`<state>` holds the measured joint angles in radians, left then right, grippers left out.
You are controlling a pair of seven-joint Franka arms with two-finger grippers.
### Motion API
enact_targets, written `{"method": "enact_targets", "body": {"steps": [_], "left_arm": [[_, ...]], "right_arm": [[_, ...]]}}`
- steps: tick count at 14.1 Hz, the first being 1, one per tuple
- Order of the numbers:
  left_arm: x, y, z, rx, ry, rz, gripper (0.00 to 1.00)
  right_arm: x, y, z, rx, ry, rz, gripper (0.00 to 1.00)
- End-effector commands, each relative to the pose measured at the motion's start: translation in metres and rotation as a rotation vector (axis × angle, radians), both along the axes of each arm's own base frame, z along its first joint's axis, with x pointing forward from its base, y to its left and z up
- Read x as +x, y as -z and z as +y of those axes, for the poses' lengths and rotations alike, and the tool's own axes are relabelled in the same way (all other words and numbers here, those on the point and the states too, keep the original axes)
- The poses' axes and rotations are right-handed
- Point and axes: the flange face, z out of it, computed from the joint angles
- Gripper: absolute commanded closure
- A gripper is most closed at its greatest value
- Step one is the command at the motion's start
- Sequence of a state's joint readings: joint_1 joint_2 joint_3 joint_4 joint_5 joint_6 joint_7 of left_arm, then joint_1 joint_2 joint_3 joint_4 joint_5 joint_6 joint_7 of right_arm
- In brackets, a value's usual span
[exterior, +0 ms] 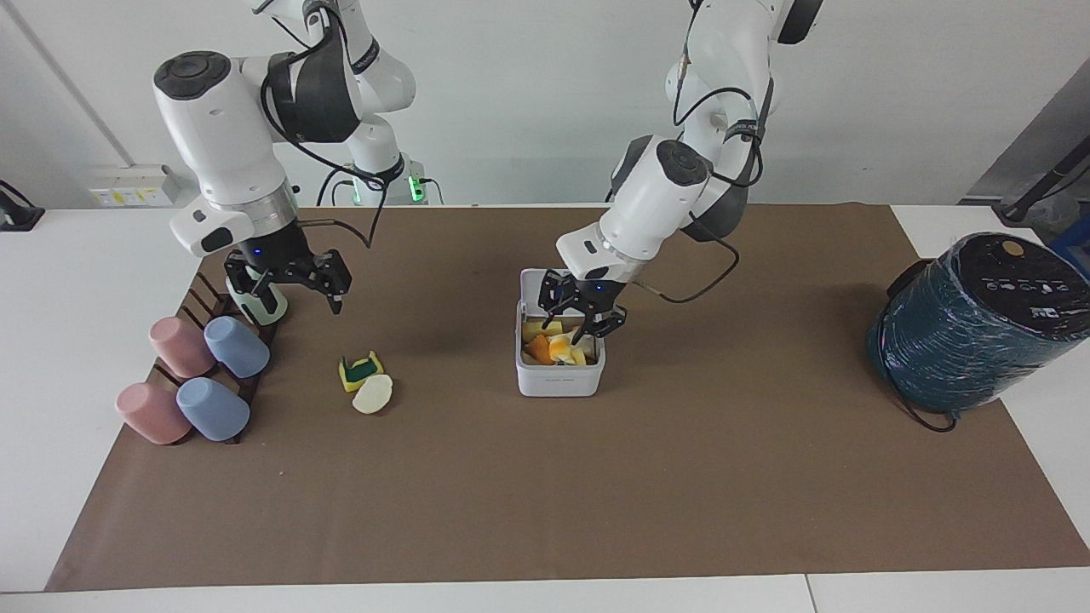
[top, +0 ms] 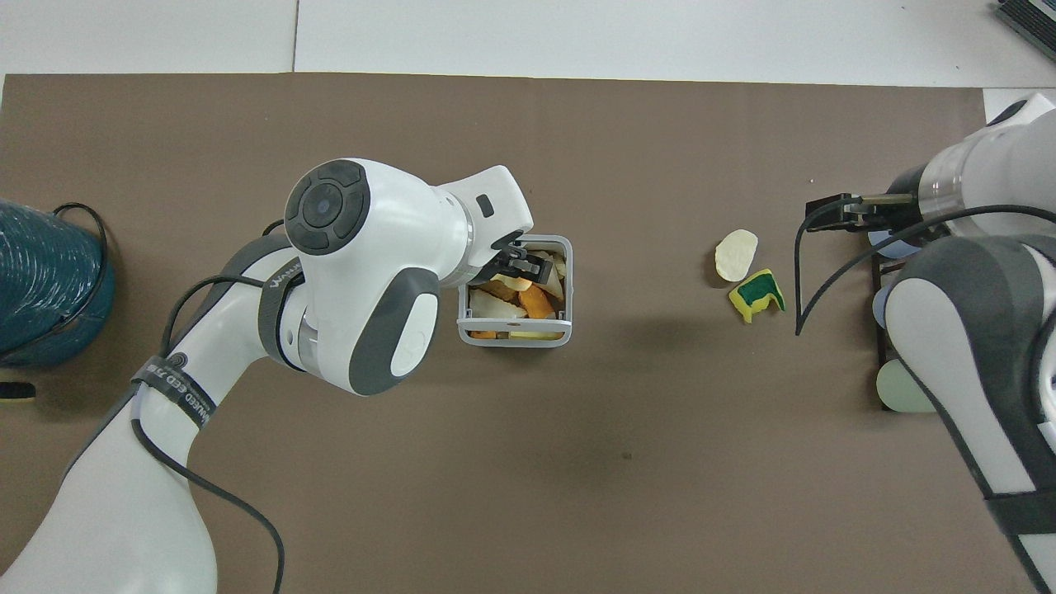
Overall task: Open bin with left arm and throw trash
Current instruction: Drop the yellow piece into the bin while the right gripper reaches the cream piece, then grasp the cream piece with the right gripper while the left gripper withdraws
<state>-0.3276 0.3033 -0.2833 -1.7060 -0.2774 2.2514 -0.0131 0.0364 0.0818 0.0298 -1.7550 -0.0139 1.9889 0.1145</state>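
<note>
The white bin point(exterior: 559, 380) point(top: 515, 337) stands mid-table with its lid point(exterior: 533, 285) tipped up, and several scraps fill it. My left gripper point(exterior: 582, 312) point(top: 523, 266) hangs just over the bin's mouth, open, holding nothing. The yellow wedge with the orange edge point(exterior: 561, 347) lies on top of the scraps in the bin. Two more pieces of trash lie on the mat toward the right arm's end: a cream-white oval point(exterior: 372, 395) point(top: 735, 254) and a yellow piece with a green middle point(exterior: 361, 369) point(top: 757, 294). My right gripper point(exterior: 288, 288) is open near the cup rack.
A dark rack with several pastel cups point(exterior: 204, 375) sits at the right arm's end of the brown mat point(exterior: 545, 494). A big dark teal wrapped cylinder point(exterior: 971, 323) point(top: 41, 280) stands at the left arm's end.
</note>
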Motion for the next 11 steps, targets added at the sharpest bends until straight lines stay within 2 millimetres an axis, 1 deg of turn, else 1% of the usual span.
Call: {"method": "enact_targets", "body": {"steps": [1, 2, 3, 4, 5, 7, 8, 9, 10, 11], "left_arm": [[-0.008, -0.022, 0.019, 0.029, -0.008, 0.033, 0.00], [-0.010, -0.028, 0.025, 0.050, -0.003, 0.042, 0.00], [-0.005, -0.035, 0.040, 0.103, 0.005, 0.021, 0.00], [-0.002, -0.039, 0.051, 0.173, 0.022, -0.005, 0.00], [-0.002, -0.046, 0.057, 0.230, 0.039, -0.035, 0.00], [0.010, -0.057, 0.093, 0.274, -0.005, -0.041, 0.00], [0.014, -0.062, 0.111, 0.283, -0.033, -0.031, 0.00], [0.018, -0.068, 0.134, 0.289, -0.067, -0.021, 0.00], [0.020, -0.077, 0.152, 0.295, -0.095, -0.016, 0.00], [0.018, -0.088, 0.168, 0.302, -0.119, -0.009, 0.00]], "right_arm": [[0.012, 0.028, 0.014, 0.019, -0.029, -0.024, 0.00], [0.021, 0.045, 0.017, 0.021, -0.030, -0.033, 0.00], [0.031, 0.067, 0.021, 0.023, -0.033, -0.039, 0.00], [0.035, 0.089, 0.032, 0.025, -0.052, -0.048, 0.00], [0.037, 0.106, 0.034, 0.026, -0.059, -0.058, 0.00], [0.036, 0.144, 0.034, 0.020, -0.087, -0.037, 0.00], [0.034, 0.160, 0.034, 0.013, -0.125, -0.030, 0.00], [0.027, 0.176, 0.032, 0.010, -0.140, -0.019, 0.00], [0.023, 0.189, 0.032, 0.011, -0.138, -0.028, 0.00], [0.021, 0.197, 0.031, 0.011, -0.138, -0.027, 0.00]]}}
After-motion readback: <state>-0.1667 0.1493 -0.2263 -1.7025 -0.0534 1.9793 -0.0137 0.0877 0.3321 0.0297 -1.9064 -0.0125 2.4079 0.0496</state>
